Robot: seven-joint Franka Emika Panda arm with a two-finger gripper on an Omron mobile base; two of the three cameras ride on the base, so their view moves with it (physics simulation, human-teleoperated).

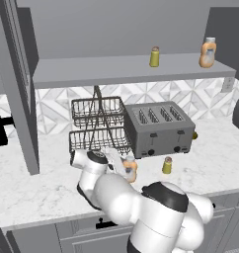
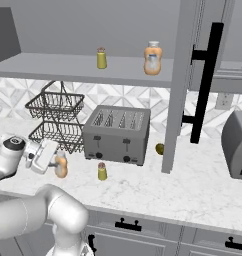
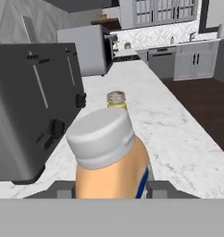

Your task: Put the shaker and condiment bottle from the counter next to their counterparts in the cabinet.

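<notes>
Marble counter (image 1: pixel 42 192), white with grey veins, over grey drawers with black handles; patterned tile behind.

Item 1: condiment bottle (image 1: pixel 130 168), orange, pale label band, light grey cap. Stands upright on the counter near its front edge, in front of the toaster's left end. The gripper (image 3: pixel 112 189) has 1 dark finger on each side of its body, closed in against it; in the hand view the 2 fingers flank the orange body with the cap just above them.

Item 2: shaker (image 2: pixel 102 171), olive-yellow, grey cap. Upright on the counter, just right of the bottle and apart from it, in front of the toaster.

Item 3: toaster (image 1: pixel 158 128), grey, 4 slots, set toward the back of the counter.

Item 4: wire basket rack (image 1: pixel 98 126), 2 tiers, dark, left of the toaster and touching or nearly touching it.

Item 5: cabinet (image 2: pixel 93 67), grey, 1 long shelf, tall door standing open. On the shelf: 1 twin shaker (image 1: pixel 154 57) near the middle, and 1 pear-shaped orange bottle (image 1: pixel 207 53) toward the right end, well apart.

Item 6: small yellowish object (image 2: pixel 159 148) on the counter by the toaster's right end; kind unclear.
</notes>
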